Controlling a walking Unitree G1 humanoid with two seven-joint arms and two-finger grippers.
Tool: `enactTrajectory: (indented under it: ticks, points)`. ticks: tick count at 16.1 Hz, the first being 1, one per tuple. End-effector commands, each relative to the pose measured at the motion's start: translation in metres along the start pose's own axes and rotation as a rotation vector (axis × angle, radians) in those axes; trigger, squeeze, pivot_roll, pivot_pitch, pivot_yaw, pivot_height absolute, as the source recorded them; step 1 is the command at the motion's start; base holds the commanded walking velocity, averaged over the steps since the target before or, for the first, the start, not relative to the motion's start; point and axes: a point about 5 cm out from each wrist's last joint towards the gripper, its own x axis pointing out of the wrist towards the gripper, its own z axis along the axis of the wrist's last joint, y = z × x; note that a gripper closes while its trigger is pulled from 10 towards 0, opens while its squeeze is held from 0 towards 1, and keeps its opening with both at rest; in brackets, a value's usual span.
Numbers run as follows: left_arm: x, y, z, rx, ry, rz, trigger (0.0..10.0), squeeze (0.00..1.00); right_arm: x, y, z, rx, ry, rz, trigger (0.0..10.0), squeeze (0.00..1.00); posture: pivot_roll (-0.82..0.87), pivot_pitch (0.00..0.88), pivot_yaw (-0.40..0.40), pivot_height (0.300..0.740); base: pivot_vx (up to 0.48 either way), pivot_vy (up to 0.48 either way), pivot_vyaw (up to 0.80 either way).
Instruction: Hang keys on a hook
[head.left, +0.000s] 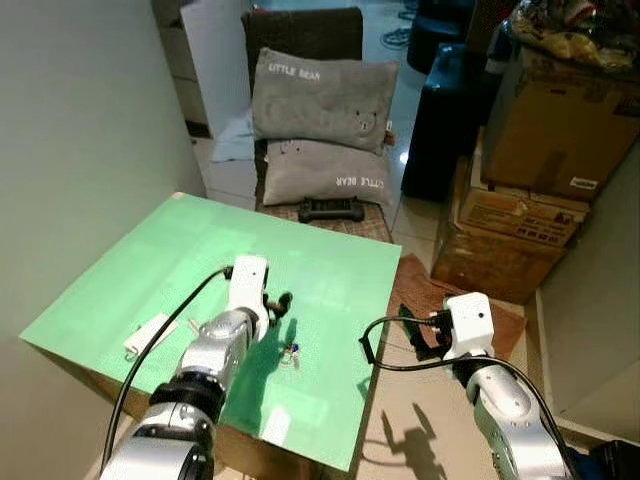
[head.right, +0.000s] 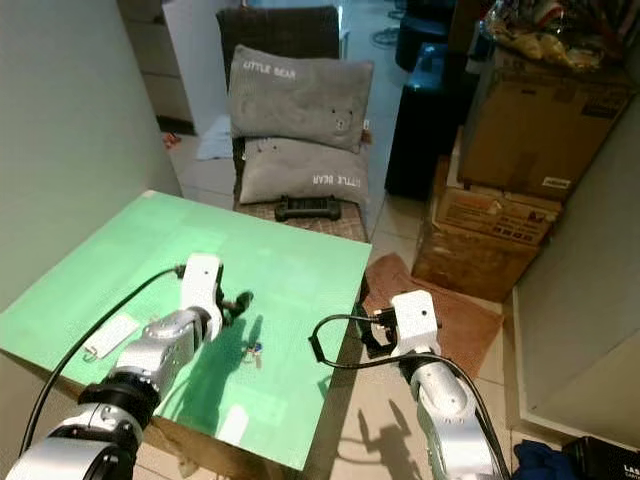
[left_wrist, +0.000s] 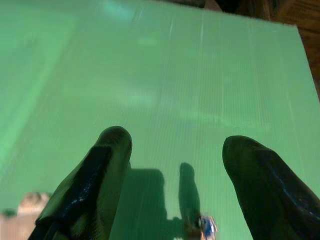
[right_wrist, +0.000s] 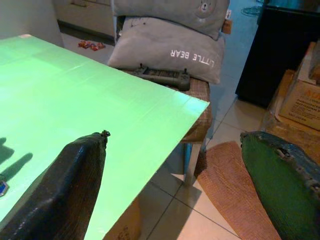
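Pretty much nothing's done yet: the keys (head.left: 291, 353) are lying on the green desk (head.left: 330, 275), small and hard to make out, just ahead of the left gripper (head.left: 276, 303). Its fingers (left_wrist: 97, 175) are spread wide over the desk with nothing in them. The right gripper (head.left: 413, 333) hangs off the desk edge, also wide open and empty, so grabbing and hanging are both left, and I can't spot a hook for sure.

One green table (head.left: 150, 270) is standing at centre; two grey pillows (head.left: 322, 97) are resting at twelve o'clock; one set of keys (head.left: 291, 353) is lying at six o'clock; three cardboard boxes (head.left: 555, 120) are stacking at two o'clock.
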Motion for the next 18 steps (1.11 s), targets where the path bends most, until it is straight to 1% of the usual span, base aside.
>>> enactTrajectory:
  ticks: [1, 2, 4, 6, 7, 8, 14, 18]
  points:
    - [0.0, -0.002, -0.008, -0.004, 0.033, -0.01, 10.0, 0.0, 0.0, 0.004, 0.004, -0.003, -0.009, 0.02, 10.0, 0.0, -0.12, 0.0, 0.056, 0.74, 0.0, 0.0, 0.0]
    - [0.0, -0.005, -0.015, -0.005, 0.059, -0.017, 10.0, 0.0, 0.0, 0.005, 0.005, -0.006, -0.006, 0.03, 10.0, 0.0, -0.12, 0.0, 0.054, 0.74, 0.0, 0.0, 0.0]
    - [0.001, -0.008, -0.019, -0.023, 0.076, -0.011, 10.0, 0.0, 0.0, 0.006, 0.006, -0.009, -0.004, 0.037, 10.0, 0.0, -0.12, 0.0, 0.049, 0.74, 0.0, 0.0, 0.0]
    - [0.003, -0.013, -0.024, -0.067, 0.094, -0.003, 10.0, 0.0, -0.001, 0.006, 0.005, -0.014, 0.006, 0.049, 10.0, 0.0, -0.12, 0.0, 0.044, 0.74, 0.0, 0.0, 0.0]
    - [0.004, -0.018, -0.026, -0.065, 0.104, -0.013, 10.0, 0.0, -0.002, 0.008, 0.005, -0.017, 0.01, 0.057, 10.0, 0.0, -0.13, 0.0, 0.043, 0.74, 0.0, 0.0, 0.0]
    - [0.005, -0.02, -0.028, -0.055, 0.11, -0.01, 10.0, 0.0, -0.003, 0.009, 0.005, -0.023, 0.012, 0.067, 10.0, 0.0, -0.14, 0.0, 0.044, 0.74, 0.0, 0.0, 0.0]
    - [0.005, -0.017, -0.033, -0.031, 0.129, 0.017, 10.0, 0.0, -0.008, 0.009, 0.003, -0.034, 0.029, 0.084, 10.0, 0.0, -0.16, 0.0, 0.047, 0.74, 0.0, 0.0, 0.0]
    - [0.003, -0.016, -0.041, -0.043, 0.162, 0.017, 10.0, 0.0, -0.009, 0.01, 0.001, -0.032, 0.04, 0.087, 10.0, 0.0, -0.15, 0.0, 0.046, 0.74, 0.0, 0.0, 0.0]
